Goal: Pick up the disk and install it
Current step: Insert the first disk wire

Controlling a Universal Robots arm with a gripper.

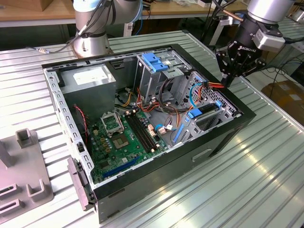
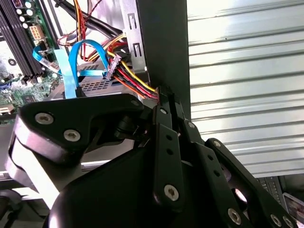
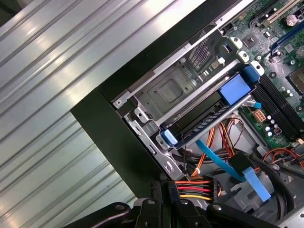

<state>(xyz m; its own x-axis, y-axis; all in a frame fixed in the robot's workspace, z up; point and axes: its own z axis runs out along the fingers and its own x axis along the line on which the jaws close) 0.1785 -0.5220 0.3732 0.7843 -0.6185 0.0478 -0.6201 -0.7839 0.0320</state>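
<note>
Just beside the seated disk (image 3: 204, 122), clenching the pincer (image 1: 228, 80) on the power cable (image 3: 190, 189), apparently; looks like cabling stage, calling for squaring its plug to the disk's socket.

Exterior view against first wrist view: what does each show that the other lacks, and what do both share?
The exterior view adds the grey power-supply box, the drive cage's blue handle and a robot arm's base. The first wrist view adds the stamped metal plate beside the bay. Both share the end effector next to the coloured power wires, the motherboard, and the disk, apparently seated on blue rails.
</note>
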